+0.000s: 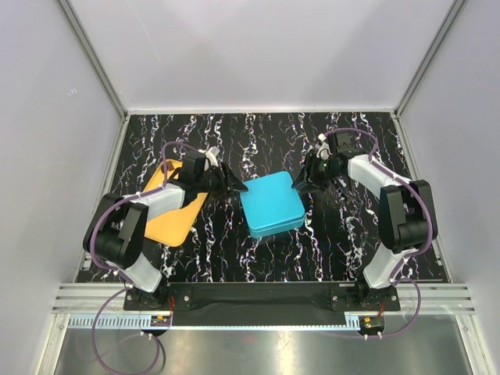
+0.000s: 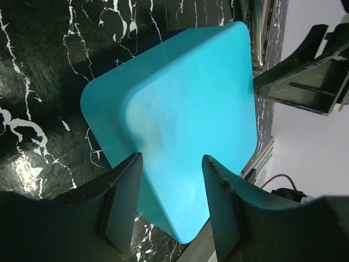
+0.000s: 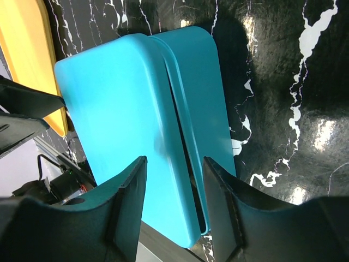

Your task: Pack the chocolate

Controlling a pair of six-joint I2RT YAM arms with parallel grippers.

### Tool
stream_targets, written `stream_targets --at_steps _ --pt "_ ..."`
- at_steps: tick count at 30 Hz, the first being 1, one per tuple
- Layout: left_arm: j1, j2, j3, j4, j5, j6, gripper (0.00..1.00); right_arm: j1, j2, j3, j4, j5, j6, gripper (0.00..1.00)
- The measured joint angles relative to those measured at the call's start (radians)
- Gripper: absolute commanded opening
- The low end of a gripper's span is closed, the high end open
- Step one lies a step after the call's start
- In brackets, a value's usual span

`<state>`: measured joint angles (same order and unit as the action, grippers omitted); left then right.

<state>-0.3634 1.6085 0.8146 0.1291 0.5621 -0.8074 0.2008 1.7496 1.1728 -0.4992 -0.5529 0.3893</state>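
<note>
Left hand point(image 1: 234, 186): fingers spread part-way, nothing pinched. In its own wrist view the near corner of the teal tin point(image 1: 272, 205) lies below and between the two fingers, and the tin runs wider than the gap on both sides, so this is a straddle and not a grip.

Right hand point(image 1: 301, 186): same posture, fingers apart, nothing pinched. It sits at the far right corner of the tin. Its wrist view shows two teal layers, the lid point(image 3: 114, 125) and the base beneath it. The seam between them runs straight ahead from the gap between the fingers. A dark slit shows along that seam at the near end. I cannot tell whether the lid is fully seated.

Chocolate: brown pieces visible in the top view. None lies on the bare counter point(image 1: 336, 250), but some lie on the back end of the orange tray point(image 1: 176, 215) that shows behind the left hand, under its forearm. Whether any pieces are inside the tin cannot be told.

Geometry for the next move: the tin is close to square, turned slightly, and lies directly ahead of both hands, between them. Neither hand is nearer. The hands face each other across the back part of the tin.

Judgement: any coming move turns on the lid seam, and the right hand is lined up with it.
</note>
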Motion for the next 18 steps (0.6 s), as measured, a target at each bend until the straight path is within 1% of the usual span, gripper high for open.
stream_targets --at_steps 8,13,18 --pt "-0.017 0.005 0.017 -0.029 -0.022 0.026 0.53 0.000 -0.052 -0.045 0.005 0.019 -0.002 0.52" --pt "-0.020 0.005 0.017 -0.030 -0.026 0.027 0.52 0.000 -0.056 -0.079 0.004 0.035 -0.004 0.52" --pt "-0.026 0.005 0.017 -0.030 -0.029 0.026 0.52 0.000 -0.063 -0.083 0.002 0.048 -0.008 0.50"
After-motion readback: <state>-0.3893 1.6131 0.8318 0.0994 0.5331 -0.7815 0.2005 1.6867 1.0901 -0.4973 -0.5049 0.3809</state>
